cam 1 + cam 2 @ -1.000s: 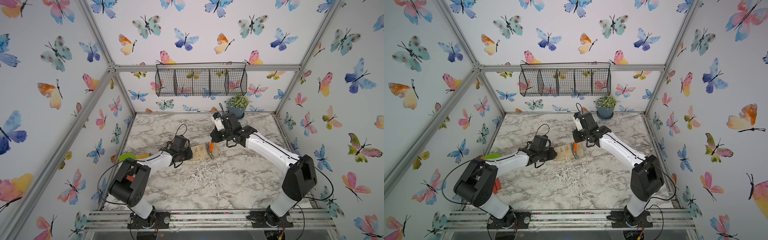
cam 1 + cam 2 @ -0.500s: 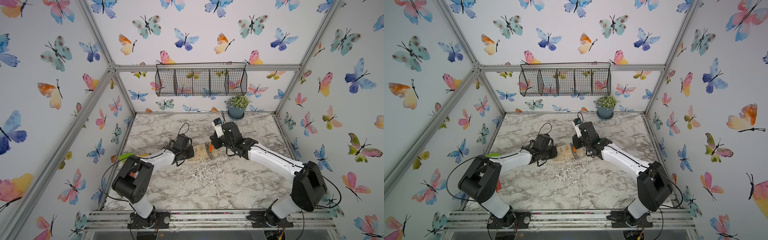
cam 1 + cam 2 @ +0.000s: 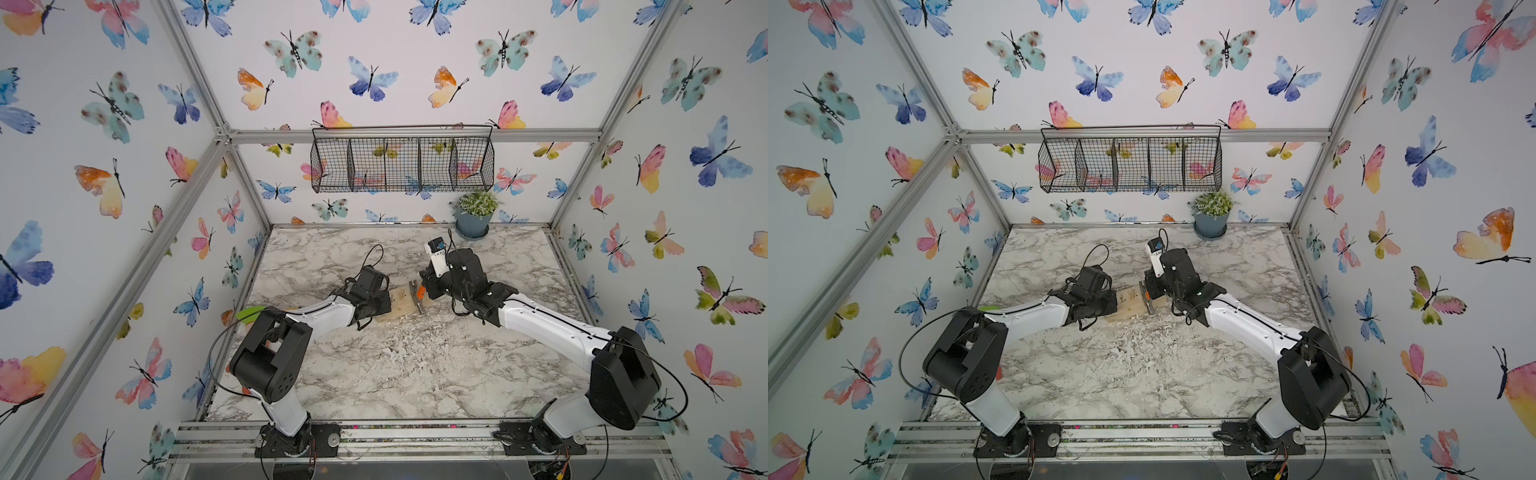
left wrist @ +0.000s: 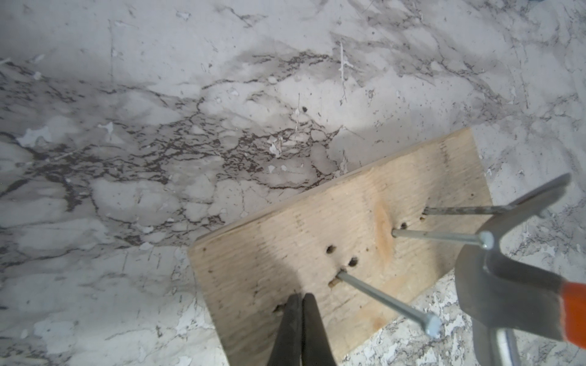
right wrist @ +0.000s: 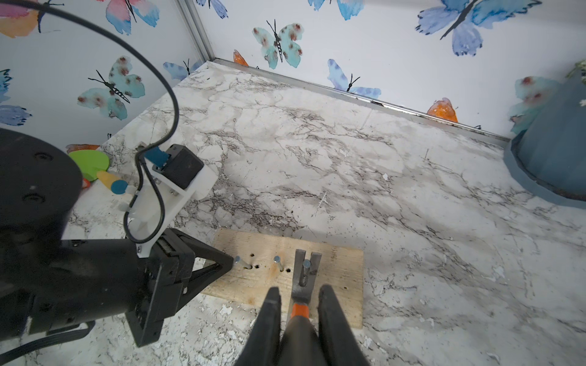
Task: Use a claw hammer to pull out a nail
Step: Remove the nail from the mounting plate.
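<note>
right gripper (image 5: 299, 290) clamped on the claw hammer (image 5: 296, 285) by its black handle, fork hooked around a nail (image 5: 306, 265) standing in the wooden board (image 4: 317, 237) mid marble table (image 3: 415, 374), left gripper (image 4: 302, 299) pinched fully closed, empty, tips on the board

Robot lab cell: aluminium frame (image 3: 540, 136) (butterfly wallpaper (image 3: 372, 79)).

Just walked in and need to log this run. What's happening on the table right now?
The right pincer grips the claw hammer by its handle, with the forked claw hooked around one nail standing in the wooden board. The left pincer, shut, presses its tips on the board's other end, apparently pinning it. Two more nails stand nearby. The hooked one is not yet out.
</note>
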{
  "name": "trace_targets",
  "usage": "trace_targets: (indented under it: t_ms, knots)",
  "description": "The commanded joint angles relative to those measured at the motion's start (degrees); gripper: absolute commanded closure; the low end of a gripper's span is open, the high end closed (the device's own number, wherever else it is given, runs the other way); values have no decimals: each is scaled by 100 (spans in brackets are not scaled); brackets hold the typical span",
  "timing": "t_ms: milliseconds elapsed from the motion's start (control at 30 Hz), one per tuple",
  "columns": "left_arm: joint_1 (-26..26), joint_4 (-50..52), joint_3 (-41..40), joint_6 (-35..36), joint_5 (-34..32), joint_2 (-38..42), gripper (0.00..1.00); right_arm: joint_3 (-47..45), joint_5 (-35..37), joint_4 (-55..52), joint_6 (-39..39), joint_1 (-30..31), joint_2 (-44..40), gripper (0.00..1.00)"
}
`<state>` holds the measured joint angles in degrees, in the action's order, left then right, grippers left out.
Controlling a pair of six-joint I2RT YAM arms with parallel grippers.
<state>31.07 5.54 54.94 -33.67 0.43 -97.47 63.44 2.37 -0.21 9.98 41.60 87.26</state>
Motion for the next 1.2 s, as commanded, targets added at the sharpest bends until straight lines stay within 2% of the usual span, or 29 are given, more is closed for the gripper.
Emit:
trace_targets:
  t_ms: [0, 167, 333, 700, 1167]
  knots:
    - [35, 927, -179, 114, -414, -524, 100, 160, -85, 993, -107, 46, -262, 97]
    - [57, 1007, -133, 115, -491, -642, 100, -641, 173, 1836, -507, 175, -620, 97]
    - [57, 1071, -110, 122, -595, -670, 100, -1184, 365, 2402, -506, 255, -774, 97]
    - [57, 1258, 103, 196, -596, -1069, 100, -1551, 595, 2703, -433, 392, -788, 97]
    - [5, 1599, 362, 179, -38, -1564, 100, -2054, 721, 3088, -381, 432, -983, 97]
